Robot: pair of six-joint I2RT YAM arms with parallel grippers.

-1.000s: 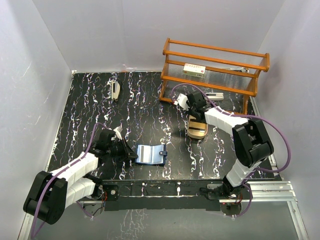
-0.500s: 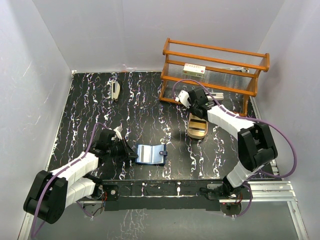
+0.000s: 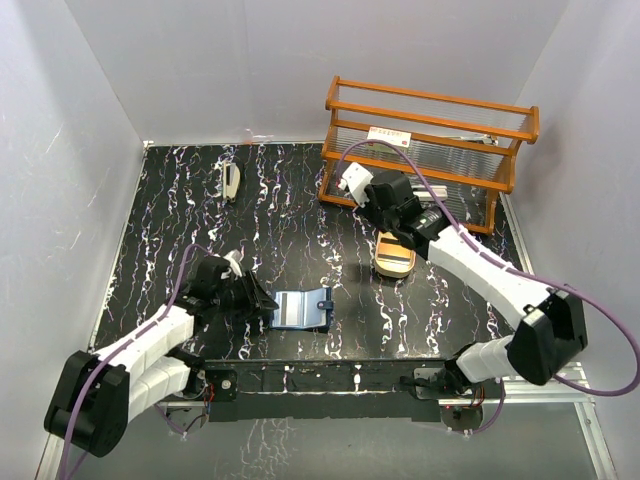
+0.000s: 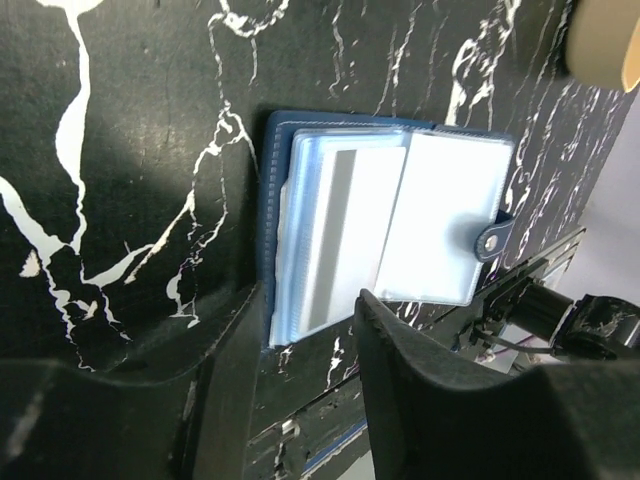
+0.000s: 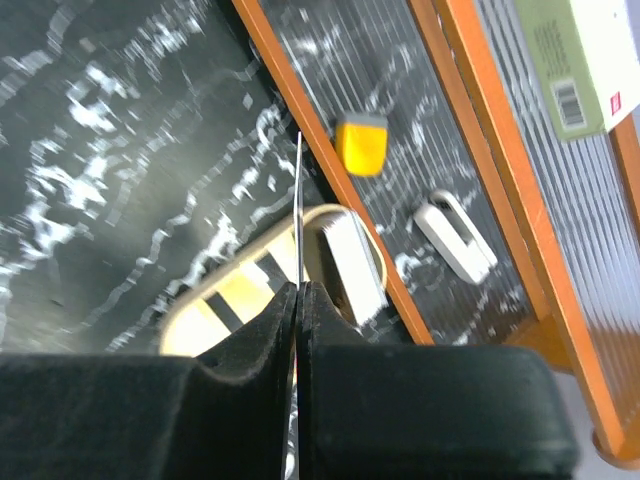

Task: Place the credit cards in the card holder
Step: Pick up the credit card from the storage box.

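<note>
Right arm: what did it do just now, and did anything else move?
The right hand lifted up from the gold oval tray with a thin card pinched edge-on. The left hand edged slightly toward the open navy-blue card holder. Card holder and tray stayed put.

- Table [image 3: 290,215] in front of me is glossy black with white marble-style veins, a few look faintly purple.
- Plain pale grey walls box it in: left wall [image 3: 60,150], back wall [image 3: 230,70], right wall [image 3: 590,120]. The left one has some faint scuffs.
- Only real furniture is an orange wooden rack [image 3: 460,155] at the far right corner, with ribbed see-through panels, standing right on the table.
- Black bar [image 3: 320,375] runs along the near edge.
- Aluminium rail [image 3: 540,378] sticks out at near right, off the table.
- Light is soft and even, with only weak shadows.
- Can't see any window from here.
</note>
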